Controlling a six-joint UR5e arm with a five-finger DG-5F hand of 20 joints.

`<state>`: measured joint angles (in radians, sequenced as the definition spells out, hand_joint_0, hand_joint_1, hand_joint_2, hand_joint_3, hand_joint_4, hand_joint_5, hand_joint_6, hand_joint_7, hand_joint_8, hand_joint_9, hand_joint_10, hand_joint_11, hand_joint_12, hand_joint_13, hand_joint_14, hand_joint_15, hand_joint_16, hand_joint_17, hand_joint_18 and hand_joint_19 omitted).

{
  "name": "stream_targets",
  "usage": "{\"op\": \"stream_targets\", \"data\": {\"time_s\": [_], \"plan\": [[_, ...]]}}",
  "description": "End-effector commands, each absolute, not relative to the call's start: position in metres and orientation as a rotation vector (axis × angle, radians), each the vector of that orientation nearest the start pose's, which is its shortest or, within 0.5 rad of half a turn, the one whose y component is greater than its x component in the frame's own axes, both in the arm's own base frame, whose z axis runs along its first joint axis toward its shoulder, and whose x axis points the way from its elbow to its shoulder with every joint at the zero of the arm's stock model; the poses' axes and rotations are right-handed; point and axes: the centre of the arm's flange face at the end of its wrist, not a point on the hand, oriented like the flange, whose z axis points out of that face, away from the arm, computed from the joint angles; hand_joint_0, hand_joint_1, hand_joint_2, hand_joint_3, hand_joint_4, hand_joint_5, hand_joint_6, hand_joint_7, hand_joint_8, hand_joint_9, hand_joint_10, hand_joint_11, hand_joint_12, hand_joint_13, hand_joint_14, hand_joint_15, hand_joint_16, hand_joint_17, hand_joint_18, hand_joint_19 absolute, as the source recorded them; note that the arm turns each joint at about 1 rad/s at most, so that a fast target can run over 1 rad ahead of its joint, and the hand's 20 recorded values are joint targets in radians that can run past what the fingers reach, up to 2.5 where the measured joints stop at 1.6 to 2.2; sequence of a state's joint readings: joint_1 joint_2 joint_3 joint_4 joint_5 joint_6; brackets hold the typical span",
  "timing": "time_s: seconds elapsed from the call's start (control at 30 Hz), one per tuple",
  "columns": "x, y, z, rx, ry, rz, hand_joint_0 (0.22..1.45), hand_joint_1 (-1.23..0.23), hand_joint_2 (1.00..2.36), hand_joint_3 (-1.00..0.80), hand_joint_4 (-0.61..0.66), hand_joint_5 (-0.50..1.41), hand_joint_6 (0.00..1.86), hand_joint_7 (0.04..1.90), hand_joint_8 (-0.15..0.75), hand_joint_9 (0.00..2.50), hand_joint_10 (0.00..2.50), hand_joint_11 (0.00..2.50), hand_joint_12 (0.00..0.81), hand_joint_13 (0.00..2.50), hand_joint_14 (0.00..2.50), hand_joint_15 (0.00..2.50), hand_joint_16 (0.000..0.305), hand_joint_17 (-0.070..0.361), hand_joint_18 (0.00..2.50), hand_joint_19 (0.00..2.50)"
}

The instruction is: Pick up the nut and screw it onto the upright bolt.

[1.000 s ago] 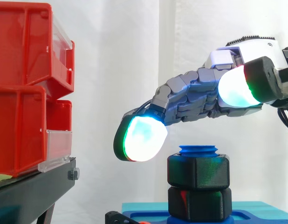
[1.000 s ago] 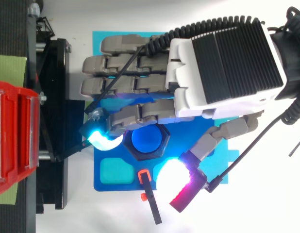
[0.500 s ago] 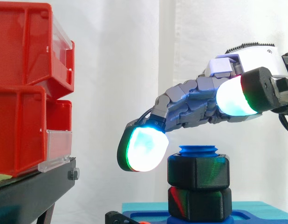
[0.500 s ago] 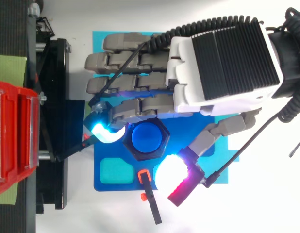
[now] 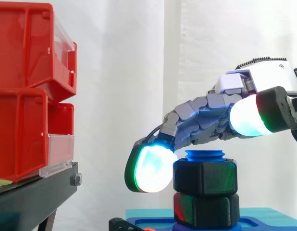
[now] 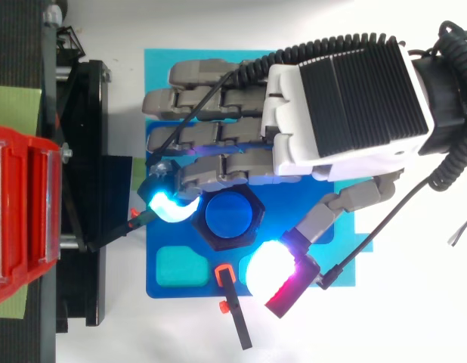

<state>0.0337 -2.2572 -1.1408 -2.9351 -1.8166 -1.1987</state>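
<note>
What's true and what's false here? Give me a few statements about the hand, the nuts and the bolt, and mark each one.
1. The upper nut sits stacked on the lower nut, both on the blue bolt. True.
2. The hand carries a nut in the air. False: both nuts sit on the bolt, and a glowing fingertip is beside the upper nut.
3. The red bins stand at the left in the side view. True.
4. The bolt lies flat on the blue plate. False: it stands upright.
</note>
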Motion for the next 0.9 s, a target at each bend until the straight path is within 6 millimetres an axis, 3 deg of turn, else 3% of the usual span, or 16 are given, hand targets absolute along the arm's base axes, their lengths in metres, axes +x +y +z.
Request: {"op": "stream_targets", "data": {"time_s": [0.0,0.47,0.87], "plan": [[0.744,-0.084,0.288,0.090,1.633,0.515,0.39,-0.31,1.00,-0.50,0.21,-0.14,0.50,0.82,0.289,0.37,0.00,0.00,0.426,0.14,0.00,0.00,0.072,0.162,0.00,0.00],[0.744,-0.090,0.288,0.083,1.626,0.506,0.39,-0.28,1.00,-0.50,0.27,-0.06,0.50,1.14,0.308,0.50,0.00,0.00,0.433,0.20,0.00,0.00,0.069,0.155,0.00,0.00],[0.741,-0.107,0.288,0.077,1.622,0.496,0.41,-0.28,1.00,-0.50,0.23,0.04,0.50,1.35,0.308,0.92,0.00,0.00,0.414,0.39,0.00,0.00,0.063,0.141,0.00,0.00]]}}
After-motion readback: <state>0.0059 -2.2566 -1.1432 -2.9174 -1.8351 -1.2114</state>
